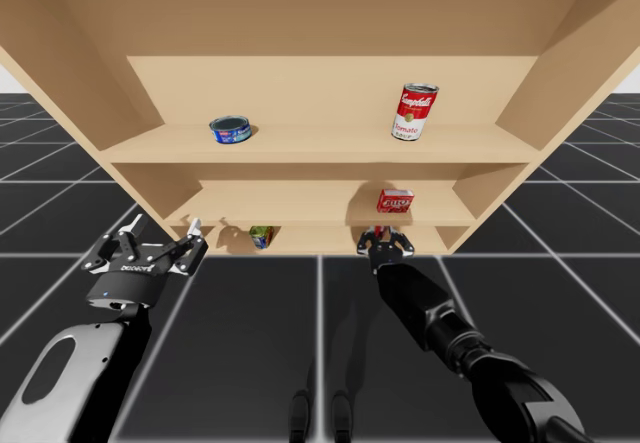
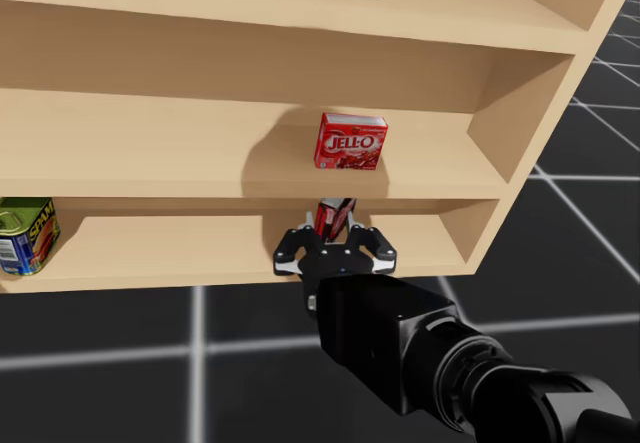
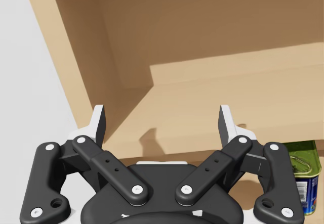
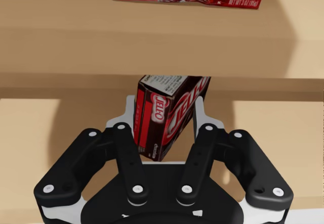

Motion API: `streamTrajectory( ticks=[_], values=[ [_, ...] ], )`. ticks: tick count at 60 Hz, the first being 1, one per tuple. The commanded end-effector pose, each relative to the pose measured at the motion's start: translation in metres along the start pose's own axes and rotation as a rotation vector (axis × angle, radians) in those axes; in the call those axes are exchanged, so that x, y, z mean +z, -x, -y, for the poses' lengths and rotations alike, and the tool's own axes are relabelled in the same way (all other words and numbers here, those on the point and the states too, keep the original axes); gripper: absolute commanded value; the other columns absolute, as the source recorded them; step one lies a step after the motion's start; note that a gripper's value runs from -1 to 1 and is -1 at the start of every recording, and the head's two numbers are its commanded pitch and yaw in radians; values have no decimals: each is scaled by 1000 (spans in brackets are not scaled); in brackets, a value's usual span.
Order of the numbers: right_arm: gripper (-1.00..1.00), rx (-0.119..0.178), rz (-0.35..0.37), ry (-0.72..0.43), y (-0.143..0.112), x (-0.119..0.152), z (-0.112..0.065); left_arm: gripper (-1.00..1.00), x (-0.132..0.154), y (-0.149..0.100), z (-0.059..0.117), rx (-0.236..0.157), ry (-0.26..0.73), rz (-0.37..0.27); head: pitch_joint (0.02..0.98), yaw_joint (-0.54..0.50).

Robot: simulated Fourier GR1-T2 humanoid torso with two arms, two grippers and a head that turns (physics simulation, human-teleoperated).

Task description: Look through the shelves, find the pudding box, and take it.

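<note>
Your right pincer (image 4: 165, 110) grips the pudding box (image 4: 169, 120) at the bottom shelf (image 4: 45, 128); your left pincer (image 3: 162, 118) gapes empty. Pulling it out likely remains.

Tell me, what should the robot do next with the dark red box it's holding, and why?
Probably draw my right gripper straight back out of the bottom shelf, keeping it shut. Both fingers press the dark red box from two sides, and it sits tilted just under the middle shelf, so lifting first might knock it.
</note>
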Motion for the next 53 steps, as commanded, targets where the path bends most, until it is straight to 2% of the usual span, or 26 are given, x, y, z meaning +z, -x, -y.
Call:
streamTrajectory(
  ticks=[1, 11, 18, 25, 28, 33, 39, 41, 49, 53],
  values=[
    [1000, -8, -26, 47, 7, -17, 3, -1000, -1, -1, 1, 4, 4, 1, 698, -247],
    [1000, -2, -13, 41, 7, 1, 20, -1000, -1, -1, 0, 6, 4, 1, 699, -244],
    [1000, 2, 9, 42, 4, 24, 40, -1000, -1, -1, 0, 6, 5, 0, 699, -244],
    [1000, 5, 28, 37, 0, 41, 52, -1000, -1, 0, 0, 5, 7, -1, 700, -248],
    [1000, 22, 47, 35, -1, 51, 59, -1000, -1, 0, 0, 5, 7, -2, 698, -250],
    [1000, 27, 53, 25, -1, 63, 67, -1000, -1, 0, 0, 5, 7, -2, 697, -249],
    [1000, 41, 68, 2, -1, 85, 79, -1000, -1, 0, 0, 4, 7, -3, 698, -248],
    [1000, 55, 81, -12, -1, 95, 85, -1000, -1, 0, 1, 4, 7, -3, 699, -247],
    [1000, 67, 92, -44, -1, 124, 99, -1000, -1, 0, 1, 3, 7, -3, 700, -246],
    [1000, 93, 104, -62, 0, 138, 107, -1000, -1, 0, 1, 3, 8, -4, 701, -247]
  ],
)
